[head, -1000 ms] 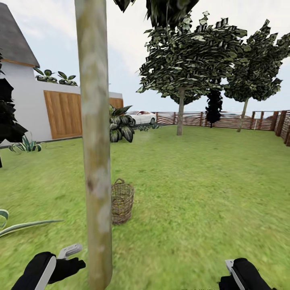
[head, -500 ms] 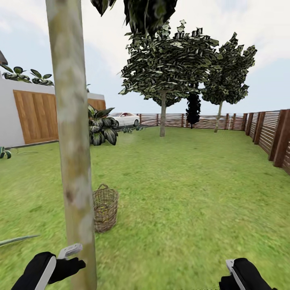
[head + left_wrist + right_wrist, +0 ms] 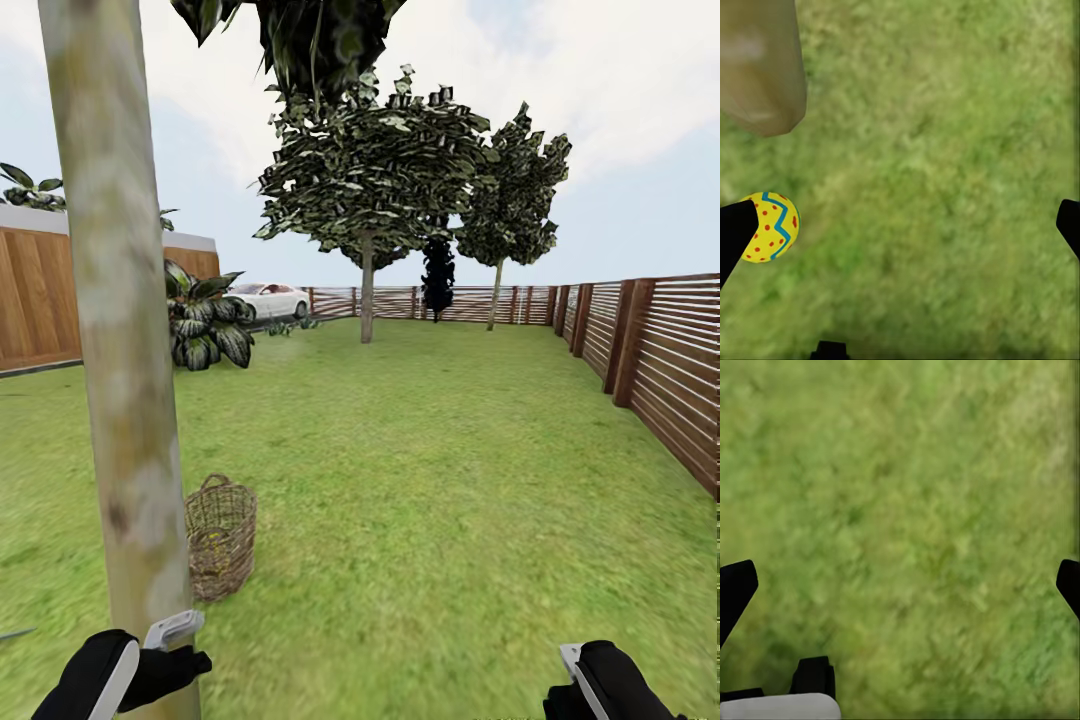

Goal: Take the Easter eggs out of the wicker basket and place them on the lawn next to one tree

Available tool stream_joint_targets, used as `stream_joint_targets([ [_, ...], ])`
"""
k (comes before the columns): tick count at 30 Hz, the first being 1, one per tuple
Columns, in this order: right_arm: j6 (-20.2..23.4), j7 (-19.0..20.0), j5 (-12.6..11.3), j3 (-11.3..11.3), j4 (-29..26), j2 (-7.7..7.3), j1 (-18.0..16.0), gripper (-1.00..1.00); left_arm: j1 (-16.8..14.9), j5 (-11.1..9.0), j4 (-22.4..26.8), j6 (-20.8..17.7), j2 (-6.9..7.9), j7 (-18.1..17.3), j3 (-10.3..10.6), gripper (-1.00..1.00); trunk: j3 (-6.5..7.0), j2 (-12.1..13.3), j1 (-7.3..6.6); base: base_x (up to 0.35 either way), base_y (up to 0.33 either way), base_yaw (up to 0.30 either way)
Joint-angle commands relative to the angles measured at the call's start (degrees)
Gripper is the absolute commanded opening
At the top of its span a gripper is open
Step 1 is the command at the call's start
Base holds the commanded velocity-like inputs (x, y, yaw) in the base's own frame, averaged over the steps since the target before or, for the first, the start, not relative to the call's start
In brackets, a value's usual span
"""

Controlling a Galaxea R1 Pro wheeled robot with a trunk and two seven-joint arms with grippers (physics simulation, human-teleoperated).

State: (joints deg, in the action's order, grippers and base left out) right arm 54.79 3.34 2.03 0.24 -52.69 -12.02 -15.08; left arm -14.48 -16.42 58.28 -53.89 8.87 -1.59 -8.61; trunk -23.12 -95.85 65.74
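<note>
Everything in the head view has slid toward 9 o'clock since a second ago, so the camera has turned; the tree and basket did not move by themselves. More of the brown slat fence (image 3: 650, 350) now shows at 3 o'clock.

One tall tree (image 3: 115, 350) with a bare pale trunk stands close, at 9 o'clock in the head view. Its trunk points straight up. One wicker basket (image 3: 220, 535) sits upright on the lawn (image 3: 450, 480) just beside the trunk, at about 7 o'clock, with its open mouth facing up. Something yellow shows through the weave, but I cannot tell how many eggs are inside.

One Easter egg (image 3: 771, 226) shows in the left wrist view. It lies on the grass near the foot of the trunk. Its long axis is tilted, and the zigzag band runs along it. A dark finger tip covers one side of the egg.

Two grippers show low in the head view. The left gripper (image 3: 900, 225) has its fingers spread wide and holds nothing. The right gripper (image 3: 900, 585) is spread wide too and holds nothing, with plain grass under it.

Two more leafy trees (image 3: 366, 200) stand far off, with one white car (image 3: 268, 300) behind.
</note>
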Motion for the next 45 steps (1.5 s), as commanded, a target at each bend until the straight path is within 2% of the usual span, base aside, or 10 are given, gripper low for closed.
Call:
stream_joint_targets([
  [1, 0.2, 0.4, 0.3, 0.0, 0.0, -0.02, 0.0, 1.0, 0.0, 0.1, 0.0, -0.2, -0.01, -0.2, -0.1, 1.0, 0.1, 0.4, -0.23, 0.0, 0.0, -0.134],
  [26, 0.4, 0.3, 0.4, 0.0, 0.0, -0.01, 0.0, 1.0, 0.0, 0.1, -0.5, -0.2, -0.08, -0.2, -0.1, 1.0, 2.52, 10.4, -5.72, 0.0, 0.0, -0.118],
  [30, 0.4, 0.3, 0.4, 0.0, 0.0, -0.02, 0.0, 1.0, 0.0, 0.2, -0.5, -0.2, -0.08, -0.2, -0.1, 1.0, 2.16, 10.4, -5.72, 0.0, 0.0, -0.115],
  [45, 0.3, 0.3, 0.3, -0.1, 0.0, -0.17, 0.0, 1.0, 0.0, 0.1, -0.5, -0.2, -0.49, -0.2, 0.0, 1.0, 3.53, 16.4, -9.01, 0.0, 0.0, -0.124],
])
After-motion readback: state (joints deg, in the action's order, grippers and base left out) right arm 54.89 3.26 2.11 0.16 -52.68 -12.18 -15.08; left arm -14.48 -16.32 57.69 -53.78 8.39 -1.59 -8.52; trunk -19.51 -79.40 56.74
